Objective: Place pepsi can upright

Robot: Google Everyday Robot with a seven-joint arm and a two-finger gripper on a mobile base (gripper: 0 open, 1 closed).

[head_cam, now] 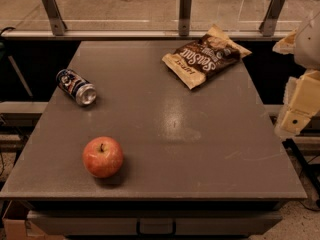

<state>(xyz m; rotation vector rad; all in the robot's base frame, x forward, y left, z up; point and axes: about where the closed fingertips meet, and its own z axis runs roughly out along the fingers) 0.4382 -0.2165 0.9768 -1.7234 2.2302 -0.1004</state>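
The pepsi can [76, 87] lies on its side near the left edge of the grey table [190, 149], with its silver top turned toward the front right. My gripper [301, 101] shows as pale cream parts at the right edge of the camera view. It hangs beyond the table's right side, far from the can, and nothing shows in it.
A red apple [102, 157] stands at the front left, below the can. A brown snack bag [205, 56] lies flat at the back right. Metal railing posts [184, 11] run behind the table's far edge. A drawer handle [156, 228] sits under the front edge.
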